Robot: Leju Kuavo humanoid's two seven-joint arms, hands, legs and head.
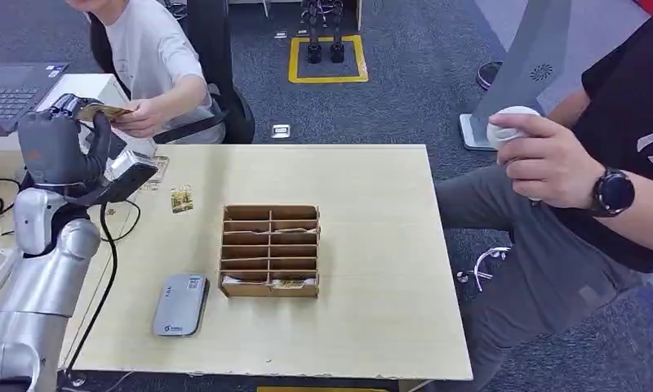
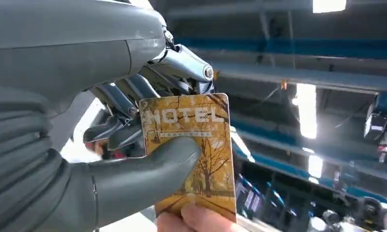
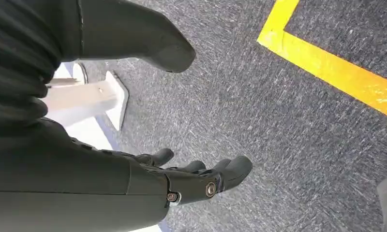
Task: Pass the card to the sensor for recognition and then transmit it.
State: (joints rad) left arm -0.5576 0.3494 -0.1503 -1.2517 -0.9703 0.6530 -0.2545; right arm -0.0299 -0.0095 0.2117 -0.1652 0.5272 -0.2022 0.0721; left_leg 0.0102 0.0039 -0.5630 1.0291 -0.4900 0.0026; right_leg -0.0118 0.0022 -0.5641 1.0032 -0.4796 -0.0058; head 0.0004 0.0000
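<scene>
Robot test lab or office: dark grey carpet floor (image 1: 421, 73), yellow taped square (image 1: 327, 59), open grey laptop (image 1: 13, 90), light wooden table (image 1: 372, 245).

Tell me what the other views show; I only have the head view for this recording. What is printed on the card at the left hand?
Observer: The left wrist view shows the card reads HOTEL over a picture of autumn trees.
Operator: Who is holding it?
Observer: The left hand pinches it between thumb and fingers, while a person's fingertip also touches its far edge.
Operator: And the right hand?
Observer: The right wrist view shows the right hand above grey carpet, holding nothing, its fingers apart, near a yellow floor line.
</scene>
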